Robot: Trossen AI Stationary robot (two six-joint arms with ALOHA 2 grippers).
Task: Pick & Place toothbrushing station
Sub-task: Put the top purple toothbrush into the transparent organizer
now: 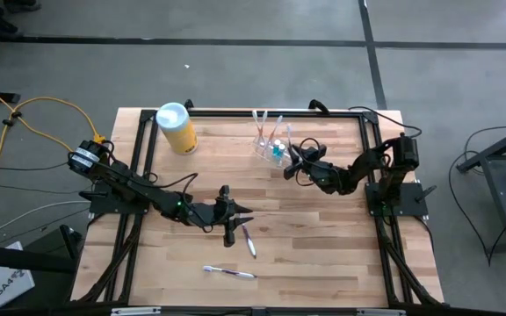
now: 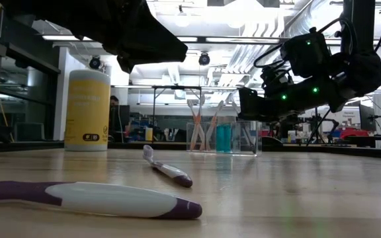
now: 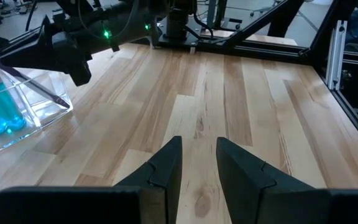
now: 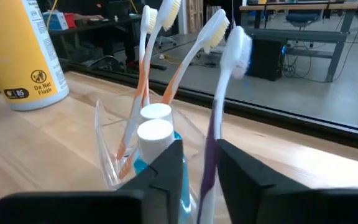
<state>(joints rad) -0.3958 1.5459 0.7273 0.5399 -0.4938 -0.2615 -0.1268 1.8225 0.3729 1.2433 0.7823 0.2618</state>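
Straddling a purple toothbrush (image 4: 211, 149), right claw (image 4: 197, 163) slightly parted, over holder cup (image 4: 114, 149)

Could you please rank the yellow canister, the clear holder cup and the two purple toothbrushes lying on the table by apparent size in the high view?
1. yellow canister
2. clear holder cup
3. The toothbrush near the front edge and the toothbrush by the left gripper look alike, so unranked.
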